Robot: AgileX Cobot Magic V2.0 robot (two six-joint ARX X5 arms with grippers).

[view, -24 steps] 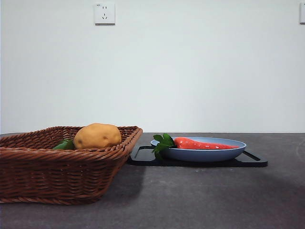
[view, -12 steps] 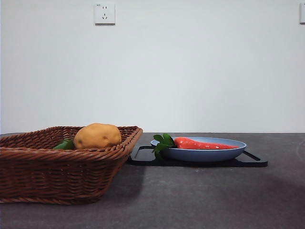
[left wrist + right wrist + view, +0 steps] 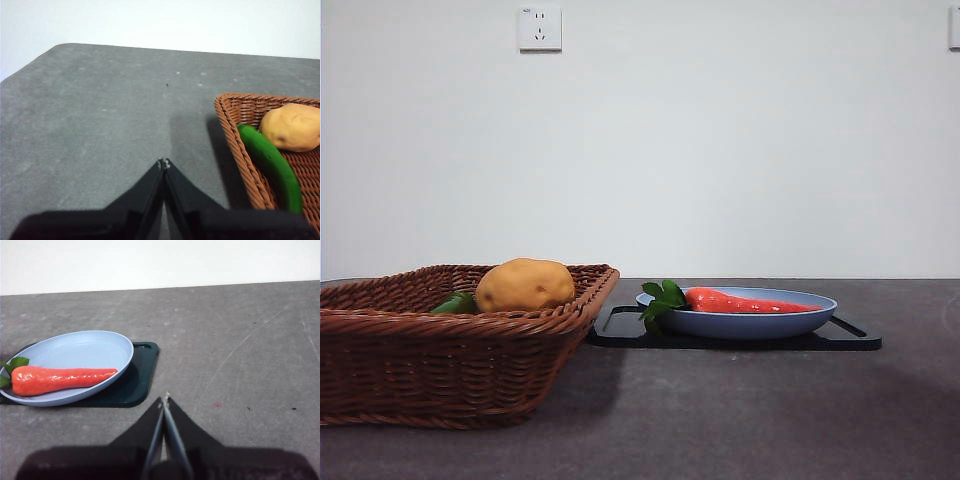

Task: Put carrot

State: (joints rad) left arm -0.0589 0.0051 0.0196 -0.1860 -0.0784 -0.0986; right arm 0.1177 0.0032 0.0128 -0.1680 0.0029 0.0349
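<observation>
A dark grey, lightly speckled desk (image 3: 740, 410) runs across the front view, with a plain white wall behind carrying a white wall socket (image 3: 540, 27).

At the left sits a brown woven wicker basket (image 3: 440, 360) with sloping sides. Inside it lies a rounded yellow-brown potato (image 3: 524, 285), and beside the potato a long green vegetable (image 3: 272, 165) lies against the basket's wall, only its tip showing over the rim from the front. The sloped walls keep both from rolling out.

The left end effector (image 3: 163, 163) hangs above bare desk just beside the basket's outer edge, its two black jaws pressed together and holding nothing. It looks like a waiting pose, clear of the work.

To the right of the basket, close to its corner, a flat black tray with cut-out handles (image 3: 855, 338) lies on the desk. On it rests a shallow, pale blue oval plate (image 3: 760, 322). The glossy red-orange tapered toy carrot (image 3: 745, 301) lies on its side in the plate, its green leaves toward the basket and reaching over the rim, its thin tip pointing away.

The right end effector (image 3: 164, 401) hovers over open desk near the tray's free end, jaws closed together and empty, well short of the carrot. Judging from this, the carrot is already placed, or no grasp has yet begun.
</observation>
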